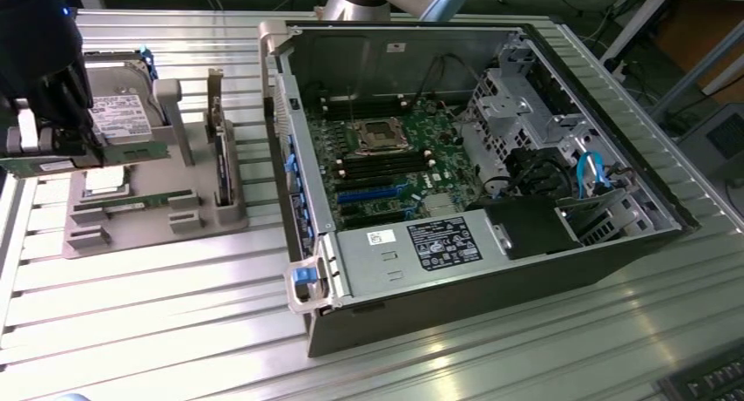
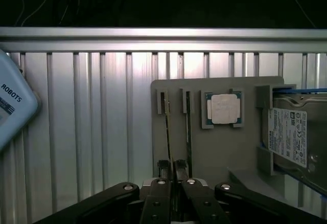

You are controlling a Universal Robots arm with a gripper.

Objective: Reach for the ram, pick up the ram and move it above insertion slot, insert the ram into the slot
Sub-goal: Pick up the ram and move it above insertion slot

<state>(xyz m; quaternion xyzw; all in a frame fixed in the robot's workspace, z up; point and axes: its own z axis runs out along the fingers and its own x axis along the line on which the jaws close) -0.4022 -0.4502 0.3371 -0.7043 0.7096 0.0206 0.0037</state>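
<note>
At the exterior view's far left my gripper (image 1: 52, 148) hangs above the grey holder (image 1: 139, 218), shut on the ram (image 1: 122, 151), a long green stick held level and lifted off the holder. Seen from the wrist, the ram (image 2: 168, 137) is a thin dark edge running out from between the closed fingers (image 2: 163, 170), over the holder's grooves (image 2: 163, 102). The slots (image 1: 378, 166), four parallel black sockets, lie on the motherboard inside the open computer case (image 1: 465, 270), well to the exterior view's right of the gripper.
The holder (image 2: 214, 147) also carries a square silver processor chip (image 2: 223, 108), a hard drive with blue rails (image 1: 117, 109) and another stick standing on edge (image 1: 219, 148). A blue expansion socket (image 1: 372, 194) lies beside the slots. A white device (image 2: 10, 106) rests on the ribbed aluminium table (image 1: 174, 314).
</note>
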